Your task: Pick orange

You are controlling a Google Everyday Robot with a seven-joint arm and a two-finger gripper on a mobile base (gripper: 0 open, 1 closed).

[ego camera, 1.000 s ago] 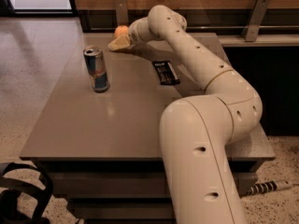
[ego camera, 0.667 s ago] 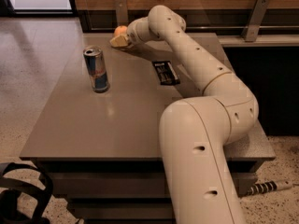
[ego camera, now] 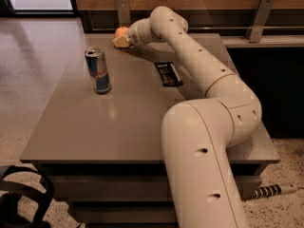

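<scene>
Gripper [ego camera: 122, 41] is at the table's [ego camera: 118, 127] far edge, beyond the can [ego camera: 98, 70] and slightly right of it in the view; whether it is spread or closed cannot be told. Orange [ego camera: 120, 31] sits just behind the gripper, farther from the can; only its top shows, and contact is not confirmable.

Risks, as judged: a nudge before enclosure could roll the fruit off the far edge; a shallow hold on smooth skin could slip on lifting; a low retreat could drag the black packet [ego camera: 168, 73], right of the can; the can itself stands well apart.
</scene>
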